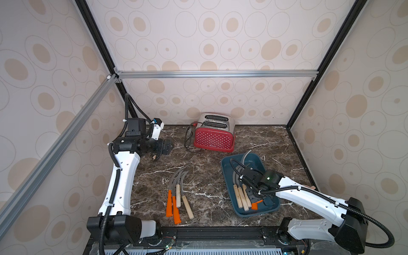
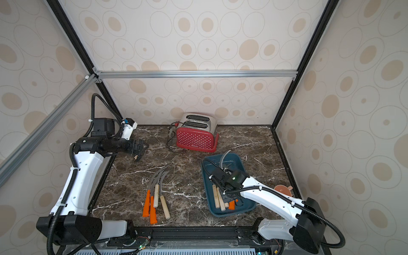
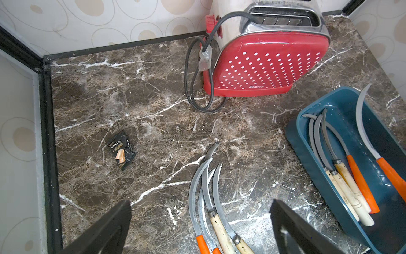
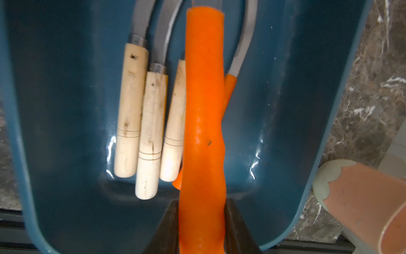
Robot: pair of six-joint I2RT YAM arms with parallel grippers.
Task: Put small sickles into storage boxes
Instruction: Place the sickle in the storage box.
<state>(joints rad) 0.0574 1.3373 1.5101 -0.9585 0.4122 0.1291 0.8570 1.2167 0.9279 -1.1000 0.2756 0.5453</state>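
On the marble table (image 1: 207, 176) I see the teal tray (image 1: 256, 160) holding four sickles (image 4: 151, 132), four more sickles (image 1: 178, 195) lying left of it, my right gripper (image 4: 202, 207) clamped on an orange-handled sickle (image 4: 203, 110) over the tray, left gripper (image 1: 166, 147) spread empty

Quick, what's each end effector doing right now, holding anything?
Left end effector: open, empty.
Right end effector: closed on an orange-handled sickle over the blue tray.

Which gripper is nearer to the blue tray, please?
Right. The right gripper holds an orange sickle just above the tray; the left gripper hovers far off, beside the toaster.
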